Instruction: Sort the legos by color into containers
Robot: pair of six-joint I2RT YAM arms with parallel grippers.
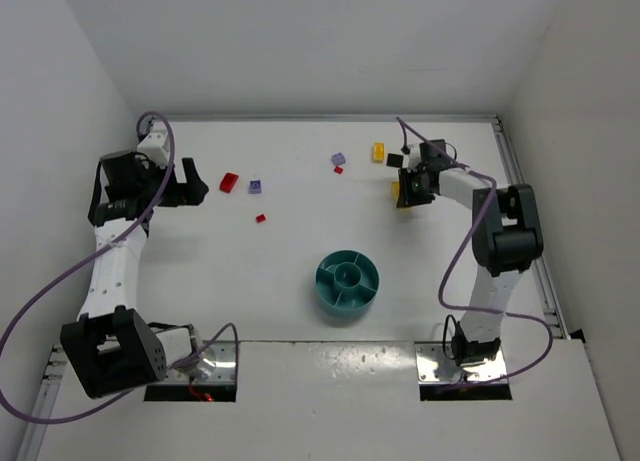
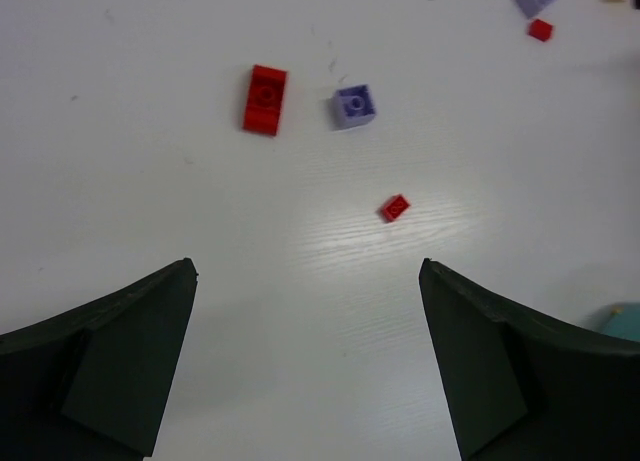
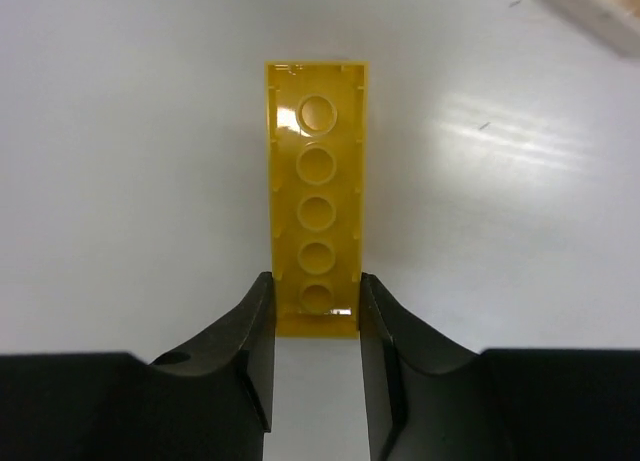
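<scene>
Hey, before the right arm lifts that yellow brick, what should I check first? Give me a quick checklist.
1. Right gripper pressed against both sides of the yellow brick: ok.
2. Grip centred along the brick: not ok, it pinches one end only, so the brick may swing.
3. Brick already off the table: cannot tell.
4. Bare path from the brick to the teal dish: ok.
5. Left gripper open and away from the dish: ok.

Bright, even light from overhead in every view; shadows soft and faint; a pale glare streak lies on the white table (image 2: 340, 243) beside the small red brick (image 2: 394, 208); the yellow brick (image 3: 316, 196) glints along its edges; the right wrist view's upper right corner is blurred.
</scene>
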